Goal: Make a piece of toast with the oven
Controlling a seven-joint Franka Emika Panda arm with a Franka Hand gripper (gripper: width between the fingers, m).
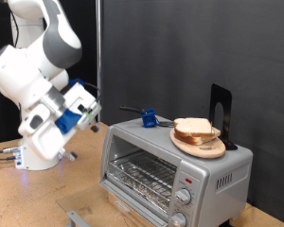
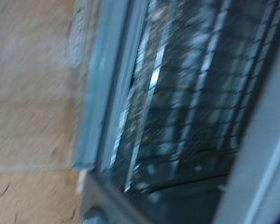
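Observation:
The silver-grey oven (image 1: pixel 175 170) stands on the wooden table at the exterior view's lower right, with its wire rack (image 1: pixel 145 175) showing in the front. Pale tan bread (image 1: pixel 194 129) with a brown crust lies on a round wooden plate (image 1: pixel 201 148) on top of the oven; it is a stack of slices. My gripper (image 1: pixel 88 113) hangs in the air just left of the oven's top left corner, with nothing seen in it. The blurred wrist view shows the oven's rack (image 2: pixel 187 103) and frame edge (image 2: pixel 103 93) close up; no fingers show there.
A small blue object (image 1: pixel 149 118) with a thin dark handle sits on the oven's top near its left end. A black stand (image 1: pixel 221 113) rises behind the plate. Round knobs (image 1: pixel 185 197) run down the oven's right front. The robot base (image 1: pixel 43 147) stands at left.

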